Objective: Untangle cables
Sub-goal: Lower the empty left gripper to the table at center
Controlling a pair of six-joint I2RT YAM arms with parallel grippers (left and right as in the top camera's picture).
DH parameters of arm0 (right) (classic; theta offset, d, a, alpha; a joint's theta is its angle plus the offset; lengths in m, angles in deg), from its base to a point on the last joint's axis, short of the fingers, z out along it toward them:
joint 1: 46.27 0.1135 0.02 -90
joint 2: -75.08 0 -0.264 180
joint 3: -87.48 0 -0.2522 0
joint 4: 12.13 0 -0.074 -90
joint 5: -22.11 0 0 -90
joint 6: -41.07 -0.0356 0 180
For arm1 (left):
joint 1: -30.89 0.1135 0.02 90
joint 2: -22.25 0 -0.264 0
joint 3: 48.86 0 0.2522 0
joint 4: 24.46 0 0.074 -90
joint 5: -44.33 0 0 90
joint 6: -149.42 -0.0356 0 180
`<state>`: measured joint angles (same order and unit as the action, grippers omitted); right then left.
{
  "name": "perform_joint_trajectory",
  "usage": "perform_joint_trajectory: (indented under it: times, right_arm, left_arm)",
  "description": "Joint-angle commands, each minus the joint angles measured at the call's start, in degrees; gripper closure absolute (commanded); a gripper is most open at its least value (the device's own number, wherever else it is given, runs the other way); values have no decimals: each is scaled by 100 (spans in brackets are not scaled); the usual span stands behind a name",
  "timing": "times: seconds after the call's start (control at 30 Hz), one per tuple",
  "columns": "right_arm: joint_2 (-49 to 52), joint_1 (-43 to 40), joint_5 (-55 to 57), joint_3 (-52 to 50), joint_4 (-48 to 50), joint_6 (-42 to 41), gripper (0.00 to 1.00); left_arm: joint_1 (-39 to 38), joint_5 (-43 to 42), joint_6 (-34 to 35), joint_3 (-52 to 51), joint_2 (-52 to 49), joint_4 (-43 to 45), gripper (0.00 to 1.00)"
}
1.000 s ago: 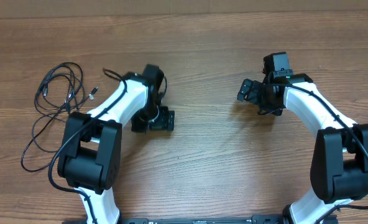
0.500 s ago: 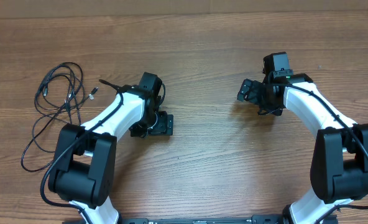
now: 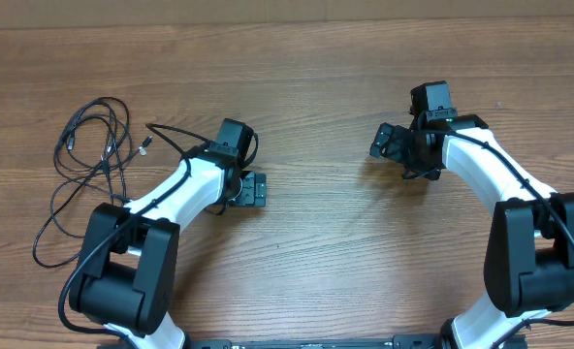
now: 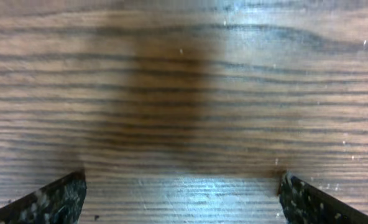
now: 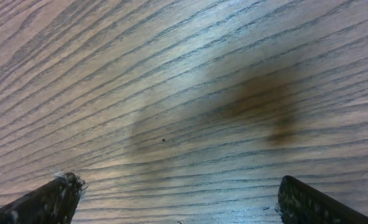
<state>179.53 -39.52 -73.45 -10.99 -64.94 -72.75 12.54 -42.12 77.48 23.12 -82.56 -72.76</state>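
The thin black flexible cables (image 3: 105, 163) lie in loose, overlapping loops near the left edge of the brown wood-grain surface (image 3: 316, 78). The bundle's long axis runs roughly from the far edge towards the near edge. A small silver-tipped plug (image 3: 143, 145) sits on the bundle's inner side.

The left jaws, at the end of the white-and-black left arm (image 3: 185, 184), are spread wide. The left wrist view shows only bare wood between them. They sit left of centre and point almost straight down at the surface, with the cables off to their left, beyond the arm's own body.

The right jaws, on the matching right arm (image 3: 481, 165), are also spread and empty, and sit well apart from the cables on the far right half.

The left arm is much the nearer. To reach a loop it would probably have to swing back towards the left edge and cross a strand rather than run along it.
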Motion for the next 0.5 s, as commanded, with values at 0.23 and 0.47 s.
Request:
perform_joint_trajectory:
  times: [0.23,0.47]
  right_arm:
    - [15,-2,11,44,24,-22,0]
    - [15,-2,11,44,24,-22,0]
  left_arm:
    - [79,105,22,-951,-876,468,1]
    - [81,310,15,-1488,-876,1427,0]
